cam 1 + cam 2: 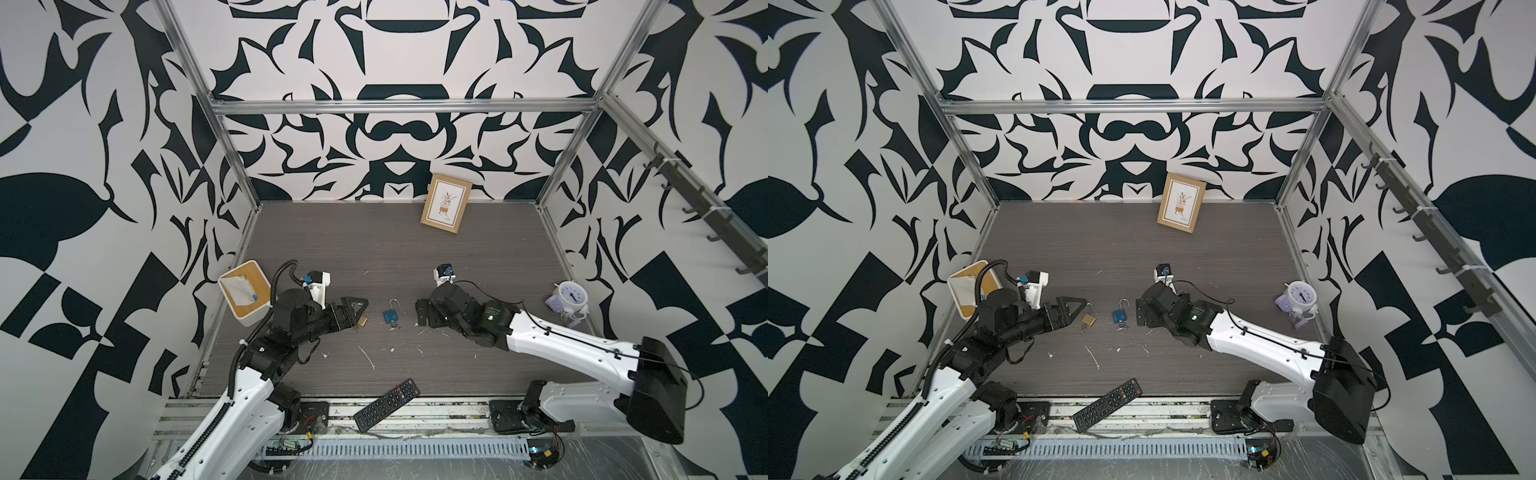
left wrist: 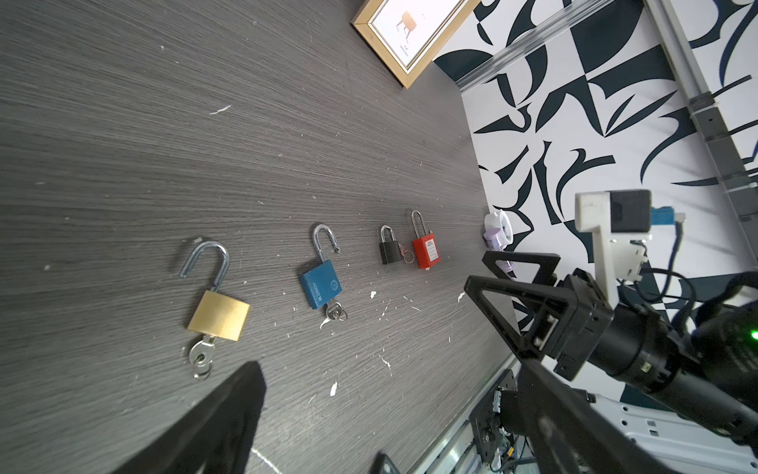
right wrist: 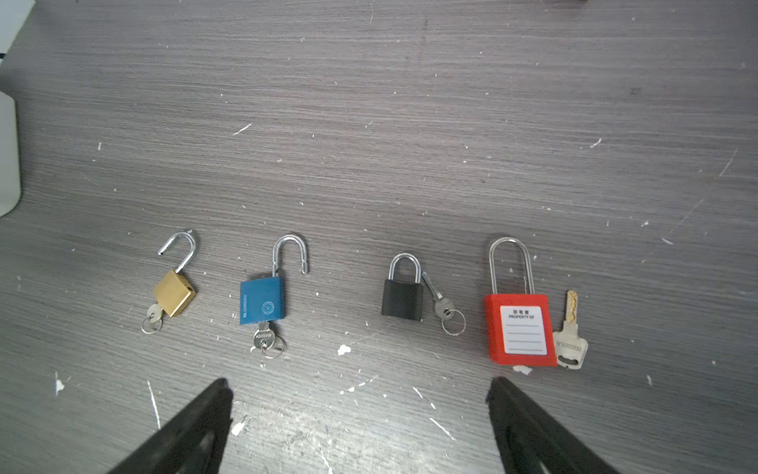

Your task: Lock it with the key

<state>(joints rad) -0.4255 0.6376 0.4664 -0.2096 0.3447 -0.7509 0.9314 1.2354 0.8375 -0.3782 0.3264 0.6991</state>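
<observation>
While the left pincer [image 1: 360, 312] and right pincer [image 3: 360, 383] both stand wide open and empty, four padlocks lie in a row on the surface [image 3: 369, 123]. Brass lock [image 3: 174, 293] and blue lock [image 3: 261, 305] have their shackles swung open, with inserted keys [image 3: 263, 337] in their bases. Black lock [image 3: 402, 301] and red lock [image 3: 519, 328] are shut, with loose keys [image 3: 441, 303] just beside them. Left pincer hangs near the brass lock; right pincer faces the row, touching no lock.
</observation>
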